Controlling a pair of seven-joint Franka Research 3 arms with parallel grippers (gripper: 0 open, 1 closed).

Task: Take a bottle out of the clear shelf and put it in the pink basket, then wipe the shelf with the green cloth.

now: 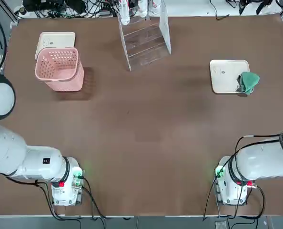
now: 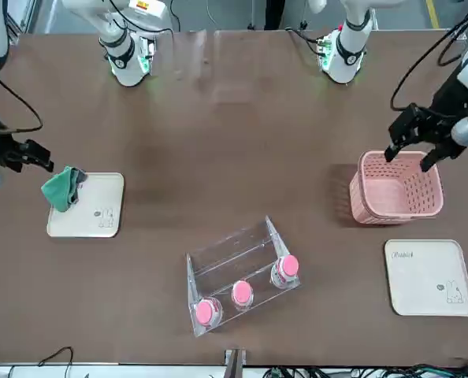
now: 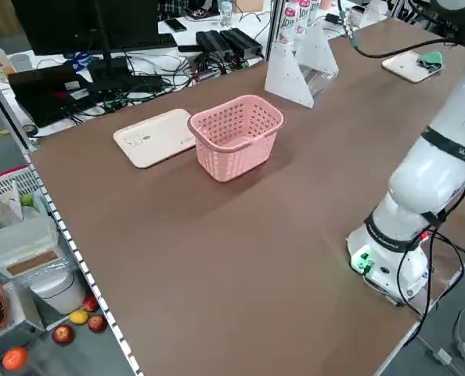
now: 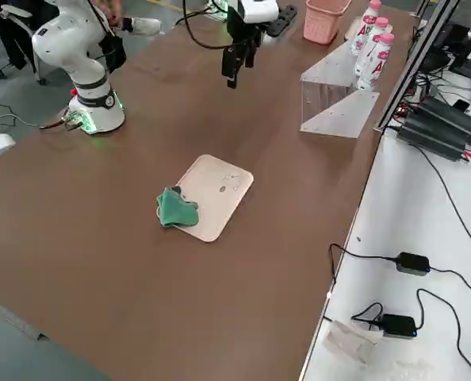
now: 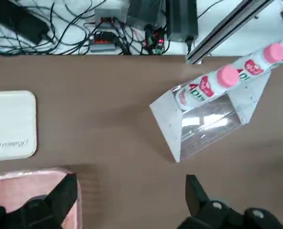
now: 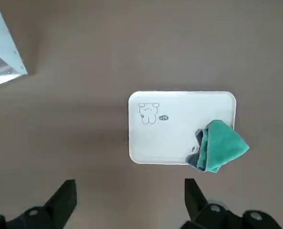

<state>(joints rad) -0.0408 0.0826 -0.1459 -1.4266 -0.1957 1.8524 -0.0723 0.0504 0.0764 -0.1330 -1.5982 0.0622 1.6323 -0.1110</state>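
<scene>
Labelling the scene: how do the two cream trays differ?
The tray beside the pink basket lies bare; the other tray carries the green cloth over one edge. The bare one sits at the robot's left, the cloth one at its right. Both are flat, cream, rounded rectangles with a small print.

From my overhead feed: clear shelf at the far centre edge, three bottles standing in it. Pink basket far left, a tray just behind it. Green cloth on another tray's right edge, far right.
</scene>
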